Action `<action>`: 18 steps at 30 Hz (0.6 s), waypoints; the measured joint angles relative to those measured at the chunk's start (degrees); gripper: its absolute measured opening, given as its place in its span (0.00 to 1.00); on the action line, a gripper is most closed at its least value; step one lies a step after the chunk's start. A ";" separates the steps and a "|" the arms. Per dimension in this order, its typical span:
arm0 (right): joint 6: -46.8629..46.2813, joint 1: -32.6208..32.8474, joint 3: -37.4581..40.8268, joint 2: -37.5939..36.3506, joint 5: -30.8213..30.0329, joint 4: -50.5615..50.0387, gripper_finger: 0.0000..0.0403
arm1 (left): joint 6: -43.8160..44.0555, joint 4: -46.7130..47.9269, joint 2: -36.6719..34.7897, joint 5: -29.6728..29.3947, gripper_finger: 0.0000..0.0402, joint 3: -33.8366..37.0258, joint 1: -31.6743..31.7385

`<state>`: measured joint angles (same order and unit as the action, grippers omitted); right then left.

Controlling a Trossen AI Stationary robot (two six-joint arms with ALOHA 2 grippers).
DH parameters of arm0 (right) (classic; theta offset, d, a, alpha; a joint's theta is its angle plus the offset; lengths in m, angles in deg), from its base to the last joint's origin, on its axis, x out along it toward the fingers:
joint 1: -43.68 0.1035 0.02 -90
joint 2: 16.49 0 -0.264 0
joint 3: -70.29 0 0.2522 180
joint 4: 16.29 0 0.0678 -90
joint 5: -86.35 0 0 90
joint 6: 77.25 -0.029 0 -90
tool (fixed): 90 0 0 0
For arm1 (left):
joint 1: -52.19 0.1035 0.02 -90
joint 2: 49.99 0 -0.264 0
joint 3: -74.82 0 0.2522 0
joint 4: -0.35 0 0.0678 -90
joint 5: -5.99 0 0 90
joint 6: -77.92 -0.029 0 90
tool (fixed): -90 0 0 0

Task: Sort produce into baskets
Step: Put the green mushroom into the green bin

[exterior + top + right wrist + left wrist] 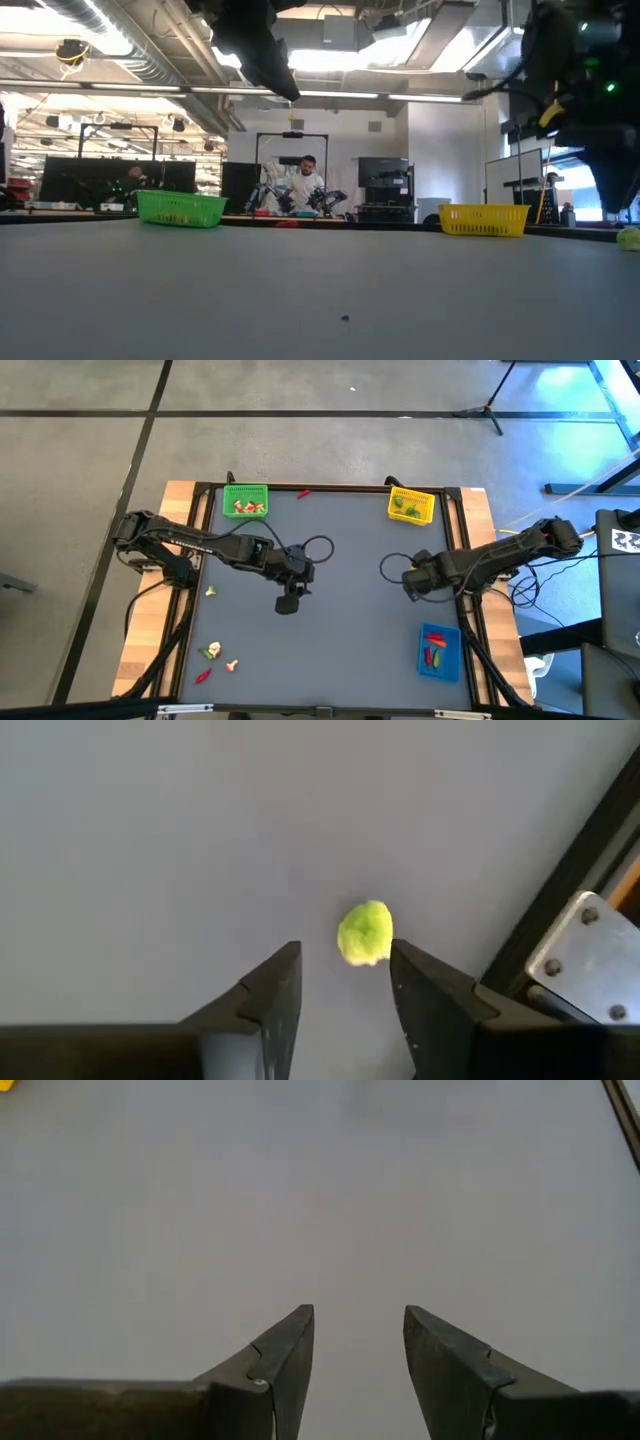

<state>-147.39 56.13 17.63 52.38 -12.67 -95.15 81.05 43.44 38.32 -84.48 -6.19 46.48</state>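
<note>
A small green leafy piece of produce (pixel 365 932) lies on the grey table near its right edge, also in the low view (pixel 628 238). My right gripper (pixel 343 948) hangs over it, pointing down and open, with one fingertip on each side of the piece and above it. My left gripper (pixel 358 1312) hovers open over the bare middle of the table (pixel 287 603), nothing between its fingers. The green basket (pixel 245 500) and the yellow basket (pixel 411 506) stand at the far edge. The blue basket (pixel 439 652) stands near right.
Several loose pieces of produce lie near left: a green one (pixel 211 591), a green-white one (pixel 210 652), a pale one (pixel 232 665) and a red one (pixel 203 676). One red piece (pixel 303 493) lies by the green basket. The table's black frame (pixel 590 850) runs close beside my right gripper.
</note>
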 joint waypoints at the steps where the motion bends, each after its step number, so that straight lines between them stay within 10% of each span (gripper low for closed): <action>1: 0.01 -0.56 0.65 0.05 0.01 0.82 0.37 | 0.13 -0.02 0.00 0.00 0.38 0.00 0.00; 18: 7.93 -6.59 3.92 10.64 4.33 3.79 0.35 | 0.59 -0.39 0.02 0.00 0.38 0.00 0.00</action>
<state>-139.46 49.54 21.55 63.02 -8.34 -91.36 81.65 43.04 38.34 -84.48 -6.19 46.48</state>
